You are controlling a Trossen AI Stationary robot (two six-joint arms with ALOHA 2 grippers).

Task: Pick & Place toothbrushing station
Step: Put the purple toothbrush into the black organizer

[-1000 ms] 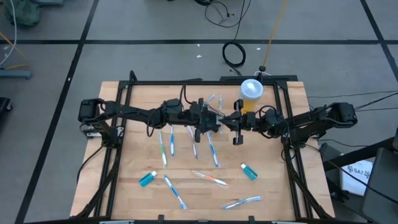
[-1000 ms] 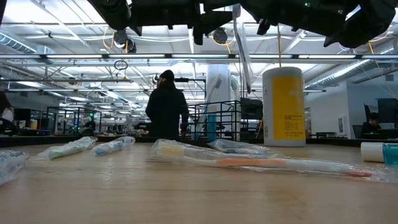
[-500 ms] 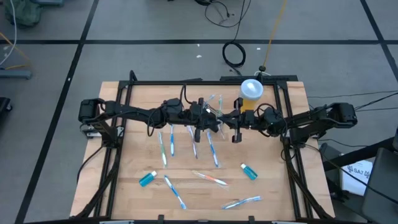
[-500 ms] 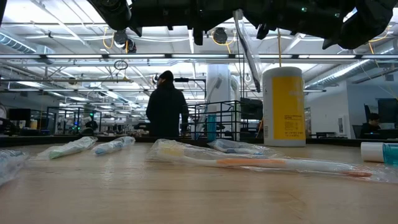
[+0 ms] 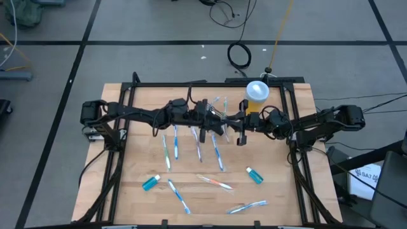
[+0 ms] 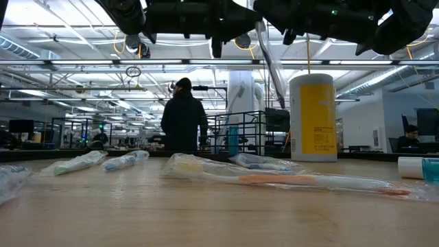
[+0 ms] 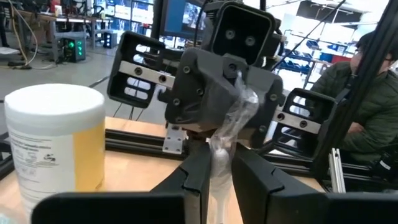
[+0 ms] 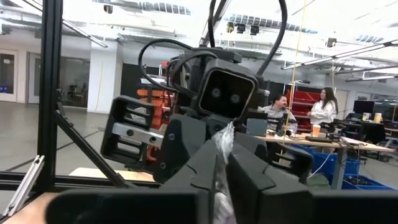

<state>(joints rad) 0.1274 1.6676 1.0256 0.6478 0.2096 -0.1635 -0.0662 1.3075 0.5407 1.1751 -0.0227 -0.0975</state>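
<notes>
Above the middle of the table my two grippers meet nose to nose, the left gripper (image 5: 221, 122) coming from the table's left and the right gripper (image 5: 236, 123) from its right. Both are shut on one clear-wrapped toothbrush (image 6: 271, 62), which hangs tilted between them, well clear of the table. In the left wrist view the wrapper (image 7: 231, 121) runs from my left gripper (image 7: 219, 155) to the face of the right one. The right wrist view has it between the fingers of the right gripper (image 8: 222, 158). The toothbrushing station is at the back of the table, partly hidden under the grippers from above. My left gripper pinches the wrapped toothbrush (image 7: 218, 163) between its two fingers, coming level from the table's left. The wrapper stands up out of the fingers, lifted clear. My right gripper has the same wrapper (image 8: 222, 142) between its two close-set fingers, coming from the table's right, slanting a little upward.
A yellow cup with a white lid (image 5: 257, 95) stands at the far right of the wooden table (image 5: 140, 102). Several wrapped toothbrushes (image 5: 215, 182) and two small teal bottles (image 5: 151, 183) (image 5: 254, 175) lie on the board. A person (image 6: 184, 116) stands in the room beyond.
My left gripper has shut on the wrapped toothbrush that the right gripper holds out. Both hands have kept their place. The toothbrush's lower end has swung slightly.
</notes>
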